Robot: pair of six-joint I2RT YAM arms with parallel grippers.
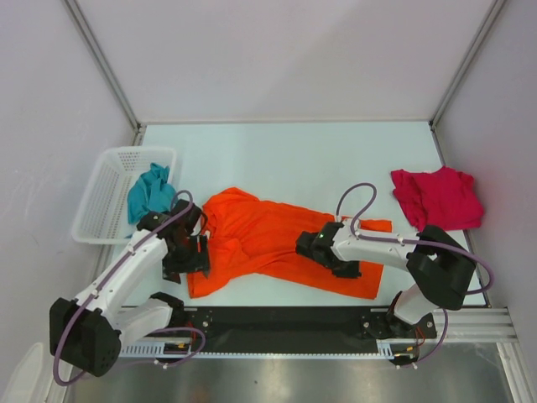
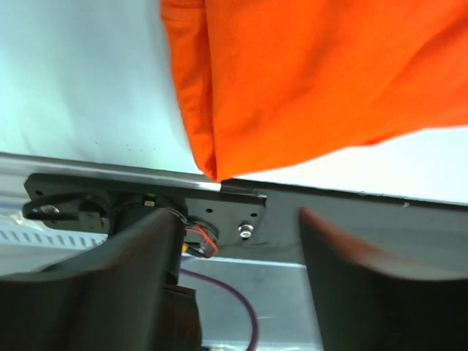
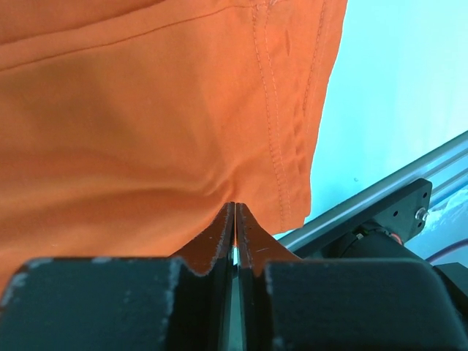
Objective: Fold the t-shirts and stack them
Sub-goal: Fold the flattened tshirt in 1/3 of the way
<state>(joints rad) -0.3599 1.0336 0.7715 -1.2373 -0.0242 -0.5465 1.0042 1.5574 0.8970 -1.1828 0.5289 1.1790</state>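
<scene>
The orange t-shirt [image 1: 277, 239] lies spread and rumpled across the table's near middle. My left gripper [image 1: 189, 256] is at its left edge, open, with nothing between its fingers; in the left wrist view the left gripper [image 2: 235, 219] hangs past the orange t-shirt's [image 2: 314, 73] corner at the table's front edge. My right gripper [image 1: 315, 246] rests on the shirt's right part. The right wrist view shows the right gripper [image 3: 235, 205] shut, nothing between its tips, near the orange t-shirt's hem. A crimson t-shirt [image 1: 436, 197] lies crumpled at the right. A teal t-shirt [image 1: 149, 193] hangs over the basket's edge.
A white mesh basket [image 1: 101, 201] stands at the left side of the table. The black rail [image 1: 285, 323] with the arm bases runs along the near edge. White walls close in the table at the back and both sides.
</scene>
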